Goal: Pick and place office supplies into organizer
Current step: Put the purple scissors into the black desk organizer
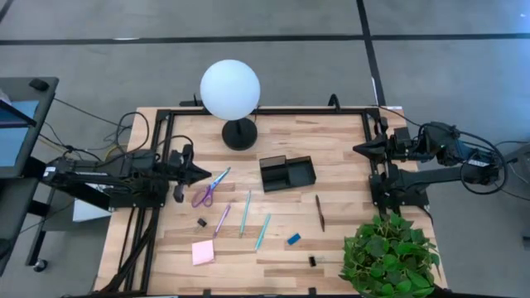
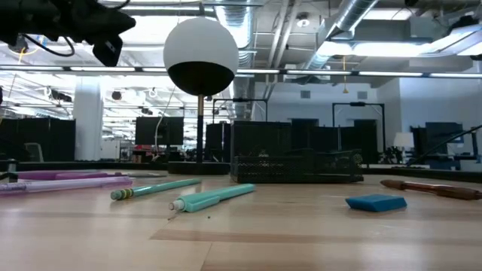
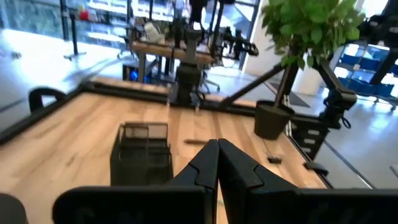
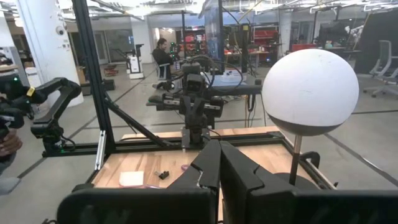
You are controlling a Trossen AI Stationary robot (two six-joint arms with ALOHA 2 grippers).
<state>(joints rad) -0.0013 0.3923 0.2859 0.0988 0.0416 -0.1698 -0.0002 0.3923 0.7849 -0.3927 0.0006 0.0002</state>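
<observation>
The black organizer sits mid-table; it also shows in the left wrist view as the organizer. Purple-handled scissors, a purple pen, two teal pens, a brown pen, a blue eraser, a pink pad and black clips lie flat on the wood. My left gripper hovers shut above the table's left side, just left of the scissors. My right gripper is shut, raised at the right edge.
A white globe lamp on a round black base stands at the far middle. A green plant fills the near right corner. Black frame rails run along the far and side edges.
</observation>
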